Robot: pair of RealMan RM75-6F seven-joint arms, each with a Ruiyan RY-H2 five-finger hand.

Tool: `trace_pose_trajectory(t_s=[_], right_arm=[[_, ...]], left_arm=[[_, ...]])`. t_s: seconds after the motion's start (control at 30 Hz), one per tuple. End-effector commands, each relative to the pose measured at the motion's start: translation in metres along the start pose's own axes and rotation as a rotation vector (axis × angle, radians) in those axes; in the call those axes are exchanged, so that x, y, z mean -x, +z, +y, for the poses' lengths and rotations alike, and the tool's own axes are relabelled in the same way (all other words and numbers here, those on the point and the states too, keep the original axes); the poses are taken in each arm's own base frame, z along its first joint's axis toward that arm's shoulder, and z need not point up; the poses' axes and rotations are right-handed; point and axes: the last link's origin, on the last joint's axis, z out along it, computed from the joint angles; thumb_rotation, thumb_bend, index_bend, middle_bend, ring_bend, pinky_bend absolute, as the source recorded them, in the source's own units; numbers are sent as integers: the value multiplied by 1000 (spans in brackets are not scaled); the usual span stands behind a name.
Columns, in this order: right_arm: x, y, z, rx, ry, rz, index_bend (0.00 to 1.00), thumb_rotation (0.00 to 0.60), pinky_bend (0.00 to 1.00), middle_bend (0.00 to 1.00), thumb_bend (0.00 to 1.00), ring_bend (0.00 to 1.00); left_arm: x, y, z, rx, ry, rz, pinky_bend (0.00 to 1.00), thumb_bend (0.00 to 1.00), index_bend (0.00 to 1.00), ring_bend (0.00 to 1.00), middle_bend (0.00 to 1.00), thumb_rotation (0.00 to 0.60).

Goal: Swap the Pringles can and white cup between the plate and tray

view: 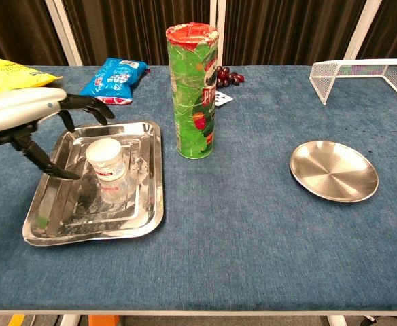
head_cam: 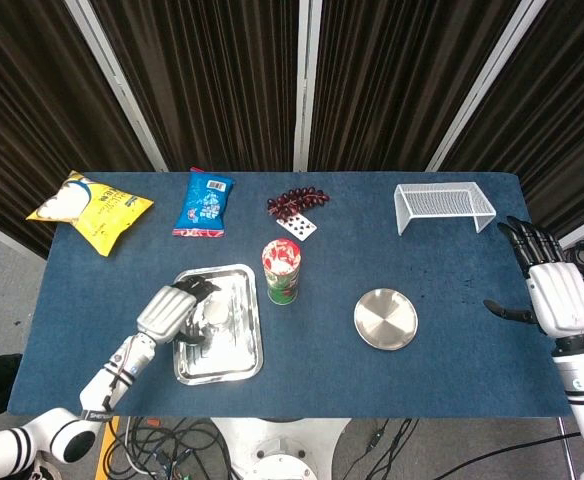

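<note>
The green Pringles can (head_cam: 281,271) (view: 195,95) stands upright on the blue table between the steel tray (head_cam: 234,343) (view: 144,216) and the round steel plate (head_cam: 385,319) (view: 333,171), which is bare. The white cup (view: 105,159) stands in the tray. My left hand (head_cam: 172,309) (view: 28,112) hovers over the tray's left side with fingers spread, its thumb just left of the cup, holding nothing. In the head view the cup's lid shows beside this hand's fingers. My right hand (head_cam: 554,296) is open past the table's right edge, far from the plate.
A yellow chip bag (head_cam: 90,208) and a blue snack packet (head_cam: 205,203) lie at the back left. Dark grapes (head_cam: 295,201) and a small card (head_cam: 302,226) lie behind the can. A white wire rack (head_cam: 442,205) stands at the back right.
</note>
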Motion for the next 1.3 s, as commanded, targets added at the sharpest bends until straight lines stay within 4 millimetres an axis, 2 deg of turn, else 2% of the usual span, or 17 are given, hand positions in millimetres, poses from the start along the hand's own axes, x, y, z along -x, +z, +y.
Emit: trace_pose_trajectory(t_s=[0.03,0.5,0.7,0.9,1.1,1.3], right_arm=[[0,0,2,3,1,3,0,600,50,5,0,0],[6,2,13,35,22,-22,0,600,50,4,15,0],[8,1,19,42,31,-21,0,600,50,3,22,0],[8,0,23,48,35,-16,0,600,50,3,33,0],[9,-1,25,54,41,-13,0,600,50,3,34,0],[9,0,26,53,45,-9,0,600,50,3,39,0]], left_arm=[[2,5,2,7,5,-8,375,90,244,185,243,600],[16,22,10,26,70,-58,460,126,262,263,277,600],[18,27,11,19,94,-68,558,157,342,364,371,600],[15,31,17,23,95,-54,632,208,400,434,417,600],[6,23,27,64,86,-34,680,259,455,488,467,600],[-1,19,51,132,90,-33,689,261,468,499,479,600]])
